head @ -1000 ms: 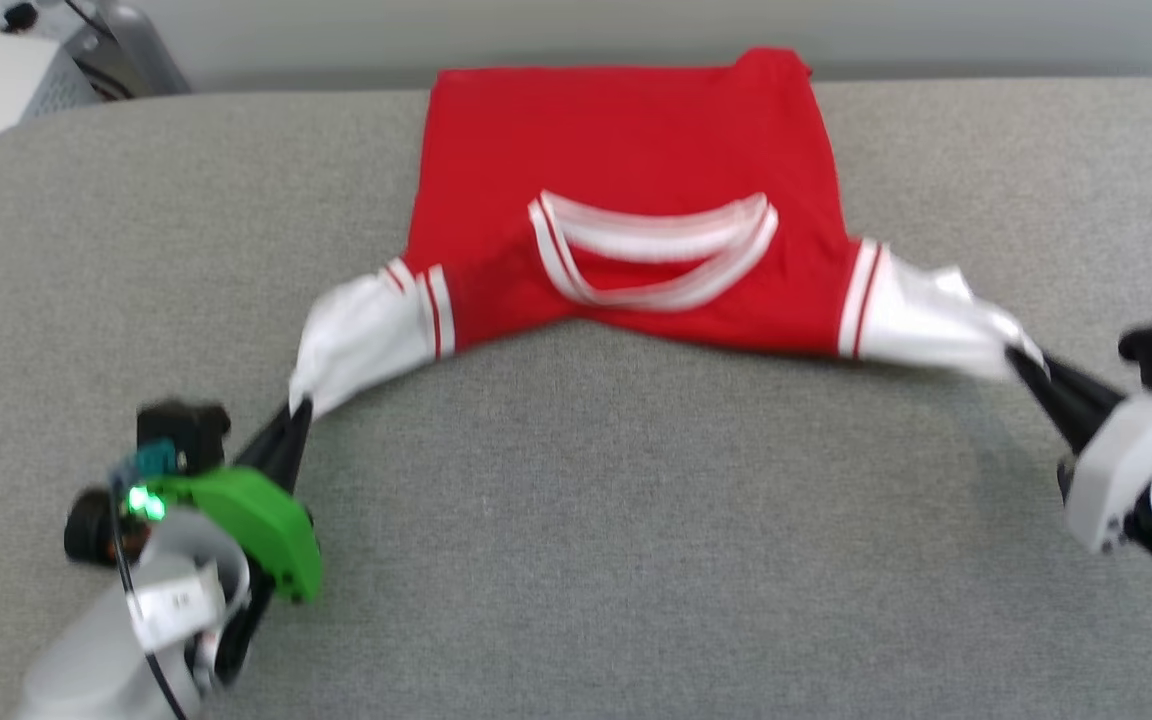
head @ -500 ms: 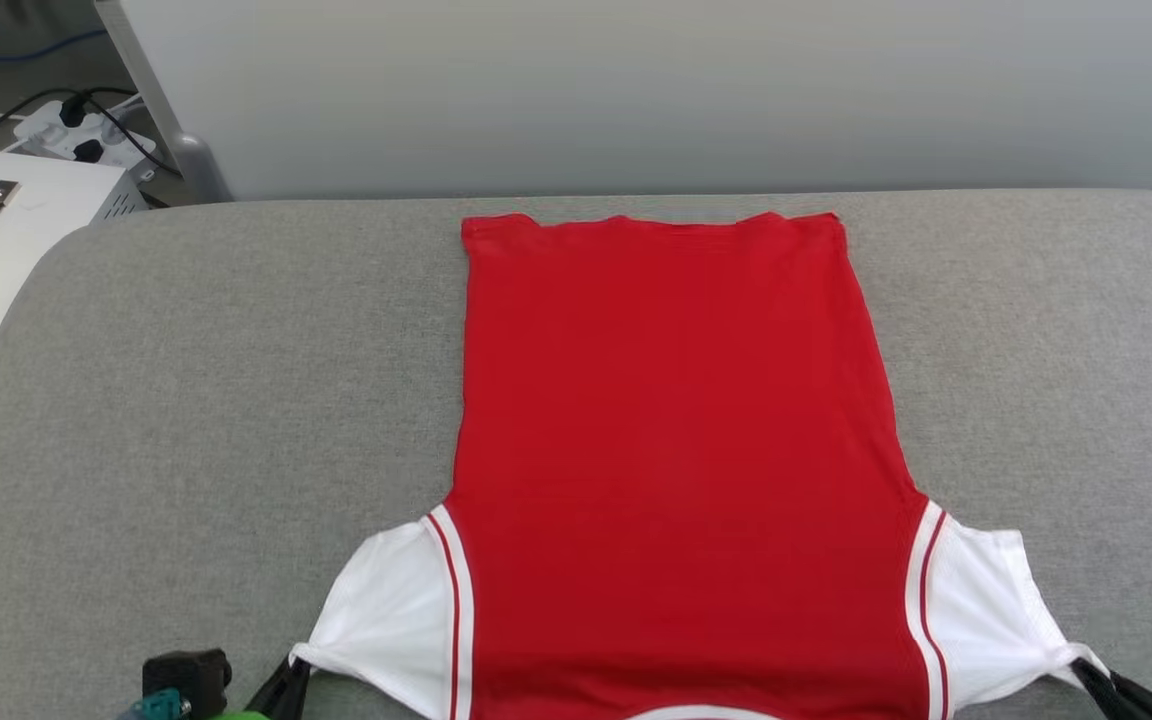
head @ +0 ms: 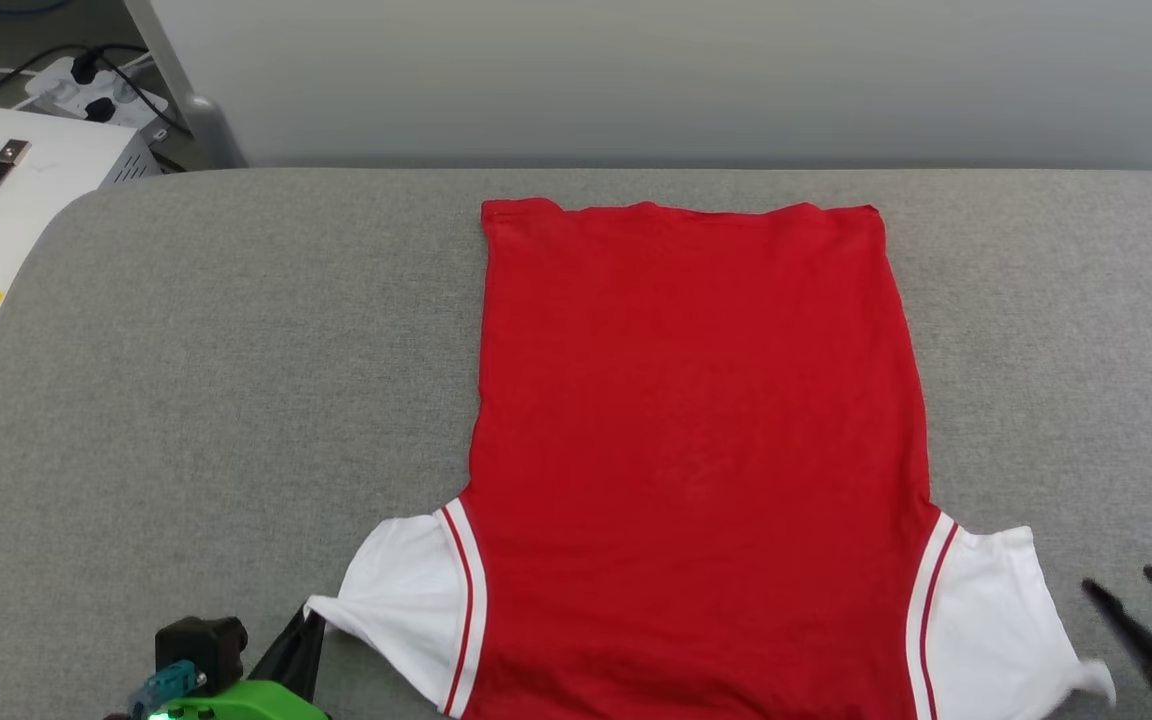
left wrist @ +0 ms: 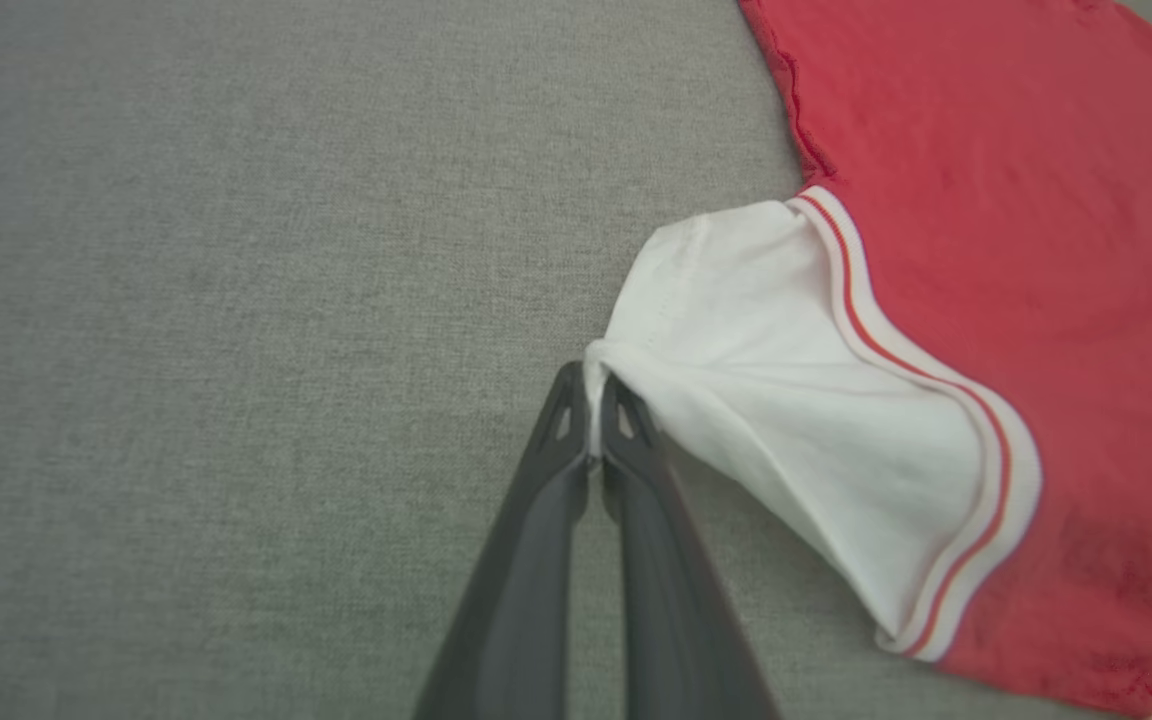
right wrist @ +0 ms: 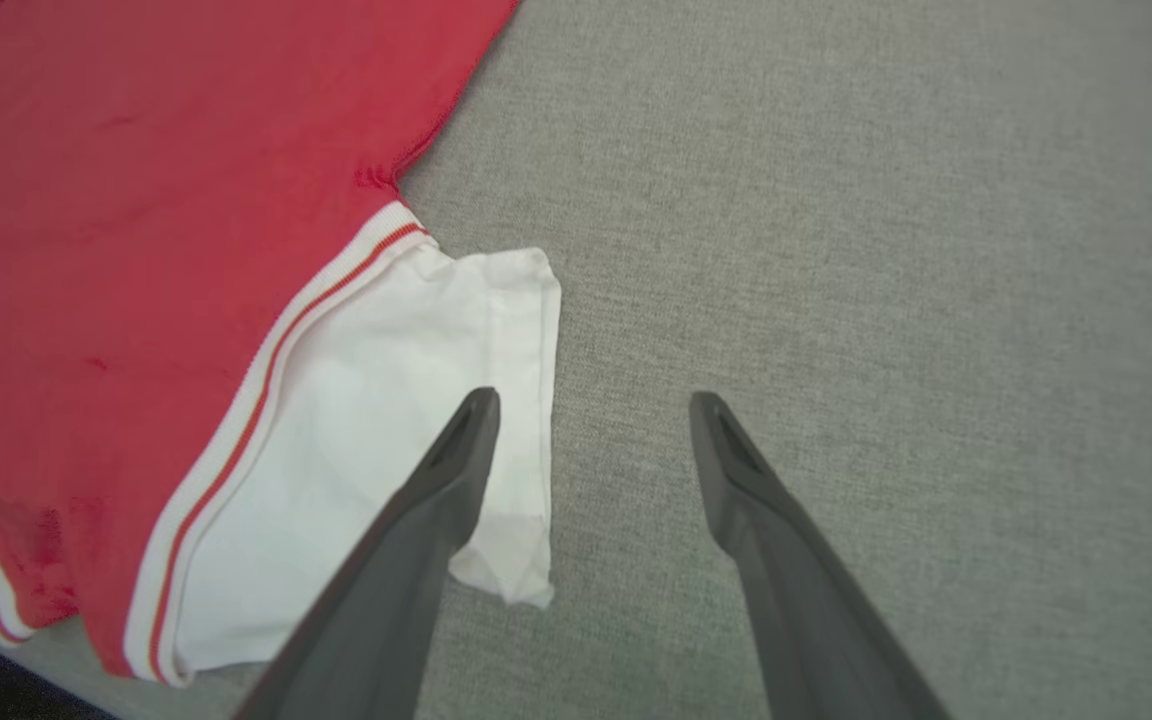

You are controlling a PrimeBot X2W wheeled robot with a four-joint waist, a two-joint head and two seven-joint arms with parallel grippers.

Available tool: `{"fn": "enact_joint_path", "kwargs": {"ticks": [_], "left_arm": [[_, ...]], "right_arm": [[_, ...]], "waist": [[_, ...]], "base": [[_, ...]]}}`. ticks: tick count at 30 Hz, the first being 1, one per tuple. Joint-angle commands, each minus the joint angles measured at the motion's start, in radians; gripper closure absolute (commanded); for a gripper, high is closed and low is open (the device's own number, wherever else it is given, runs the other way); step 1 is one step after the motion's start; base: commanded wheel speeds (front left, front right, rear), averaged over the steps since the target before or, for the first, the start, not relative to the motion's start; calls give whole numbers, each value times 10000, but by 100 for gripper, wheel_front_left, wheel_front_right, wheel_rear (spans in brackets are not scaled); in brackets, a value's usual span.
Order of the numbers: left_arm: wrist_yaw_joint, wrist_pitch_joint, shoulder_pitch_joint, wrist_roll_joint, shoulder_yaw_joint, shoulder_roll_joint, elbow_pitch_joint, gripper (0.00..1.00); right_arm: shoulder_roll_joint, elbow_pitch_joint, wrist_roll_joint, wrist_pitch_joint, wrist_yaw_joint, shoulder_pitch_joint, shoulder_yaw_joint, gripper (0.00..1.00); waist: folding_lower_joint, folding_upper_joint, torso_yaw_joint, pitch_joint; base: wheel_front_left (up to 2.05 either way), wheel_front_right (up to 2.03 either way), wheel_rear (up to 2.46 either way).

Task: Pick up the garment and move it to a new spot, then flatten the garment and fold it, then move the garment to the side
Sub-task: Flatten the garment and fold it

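2 claws held this garment [head: 696, 450] half a second ago, 1 on each white sleeve tip; now just 1 does. The right claw [right wrist: 593, 400] has let go. Its jaws stand wide apart, and the right sleeve [right wrist: 386, 400] lies slack on the grey table [head: 186, 400], its corner curled over just beside the inner finger. In the head view that claw sits at 4 o'clock, apart from the cloth. The left claw [left wrist: 591, 400] stays pinched together on the tip of the left sleeve [left wrist: 786, 380], at 7 o'clock in the head view, and the fabric there is drawn into a taut point.

The garment lies in the middle of the table, spread flat with a plain red side up. Its hem [head: 681, 208] points toward 12 o'clock and its collar end runs off the picture at 6 o'clock. 1 second ago it was doubled over, collar showing, strung between both claws. The head camera has tilted since, so part of that shift belongs to the view.

By my reading, the move and the flattening pull are nearly over. The left claw has yet to release, the curled right corner may want smoothing, then come the fold and the shift aside.
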Motion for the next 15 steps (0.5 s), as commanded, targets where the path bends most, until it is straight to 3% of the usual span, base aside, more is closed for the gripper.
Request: {"fn": "enact_joint_path", "kwargs": {"ticks": [1,6,9,12,15], "left_arm": [[142,-60,-327,265,93,-38,-177,100],[330,-60,-774,754,276,-196,-841,100],[419,-60,-1141,1104,264,-319,-1221,100],[440,-60,-1525,1400,234,-474,-1476,100],[397,-60,-1923,1658,221,-678,-1693,100]], "right_arm": [[-202,-402,-202,181,-17,-337,-525,0],[-379,-1718,-737,1100,-17,-1491,-2438,0],[-258,-2185,-1023,2264,-17,-2734,-3239,0],[-136,-2288,-1144,3663,-17,-4105,-3493,0],[-36,-1862,-1084,5733,-17,-5681,-3243,0]], "waist": [[1,0,180,265],[1,0,500,934],[1,0,800,1551],[1,0,1089,2125],[1,0,1461,2758]], "base": [[0,0,0],[0,0,0],[0,0,0],[0,0,0],[0,0,0]]}}
